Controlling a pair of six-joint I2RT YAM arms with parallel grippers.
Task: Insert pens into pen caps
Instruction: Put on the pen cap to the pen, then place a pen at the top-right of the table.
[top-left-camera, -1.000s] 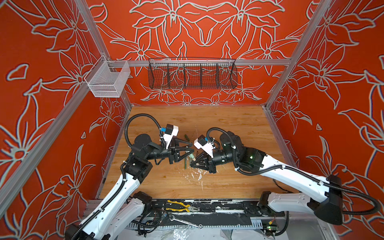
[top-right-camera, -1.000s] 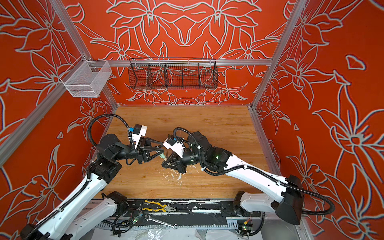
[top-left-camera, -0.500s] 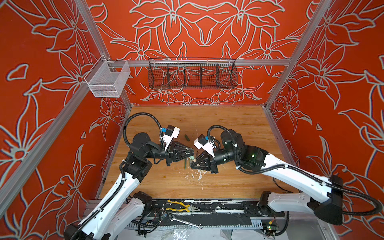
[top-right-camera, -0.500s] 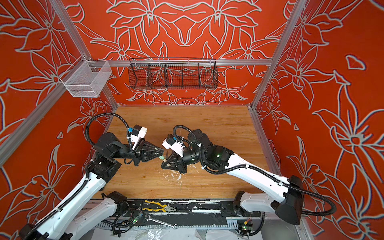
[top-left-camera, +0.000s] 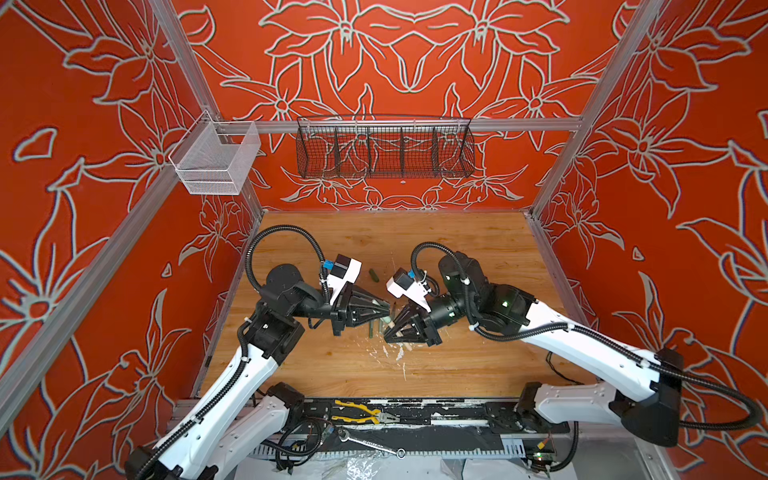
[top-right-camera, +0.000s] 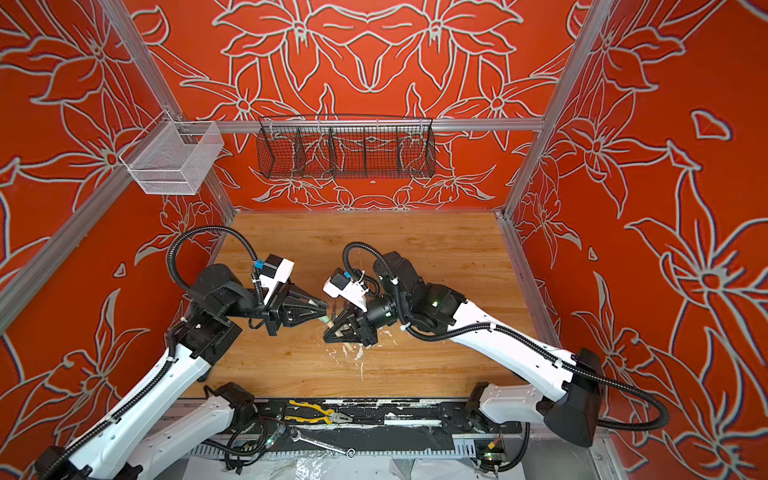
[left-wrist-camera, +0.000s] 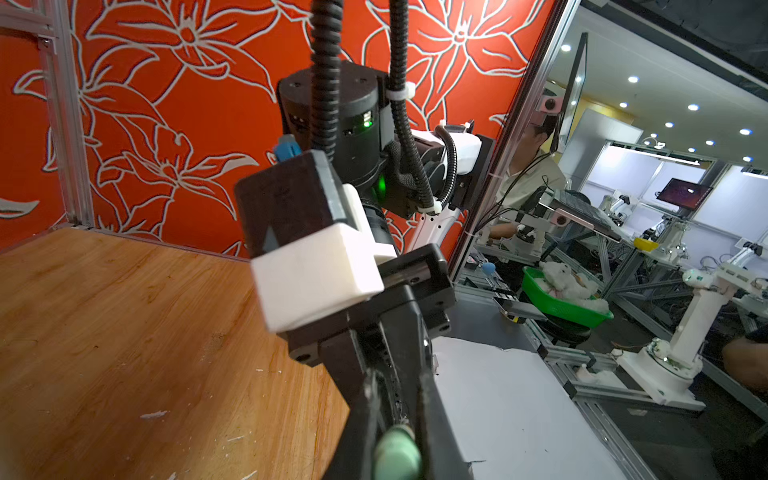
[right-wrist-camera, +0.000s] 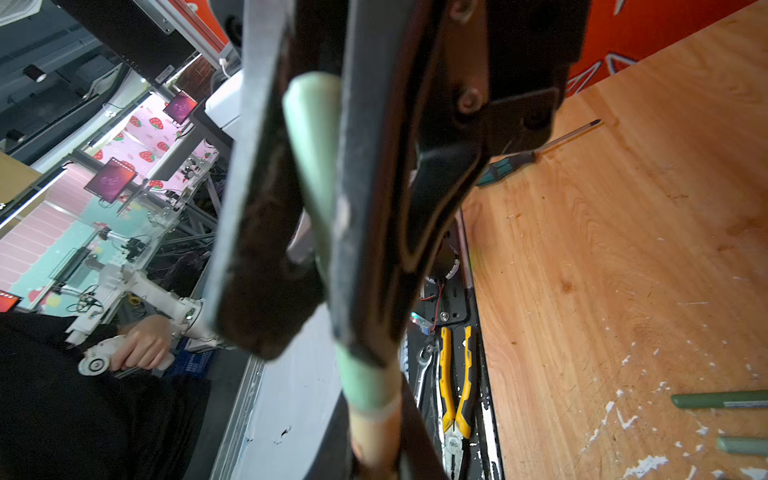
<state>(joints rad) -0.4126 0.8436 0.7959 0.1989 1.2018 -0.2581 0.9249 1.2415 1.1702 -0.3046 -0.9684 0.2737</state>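
My left gripper (top-left-camera: 388, 309) is shut on a pale green pen cap (left-wrist-camera: 397, 457). My right gripper (top-left-camera: 386, 333) faces it tip to tip, shut on a tan pen (right-wrist-camera: 372, 436). In the right wrist view the same cap (right-wrist-camera: 316, 166) runs between the left gripper's dark fingers (right-wrist-camera: 257, 208) and meets the tan pen's end at a whitish ring. Both are held well above the wooden table (top-left-camera: 457, 257). Two green pens (top-left-camera: 374, 326) lie on the table below the grippers and also show in the right wrist view (right-wrist-camera: 719, 400). A dark green cap (top-left-camera: 374, 275) lies behind them.
Yellow-handled pliers (top-left-camera: 361, 413) and a wrench (top-left-camera: 365, 442) lie on the black rail in front of the table. A teal-handled thin tool (right-wrist-camera: 540, 149) lies on the wood under the left arm. A black wire basket (top-left-camera: 384, 147) and a white mesh basket (top-left-camera: 216, 160) hang on the walls.
The left gripper's jaws, open a second ago, have closed on the pale green cap. The right gripper has kept its grip, and both arms have barely shifted.
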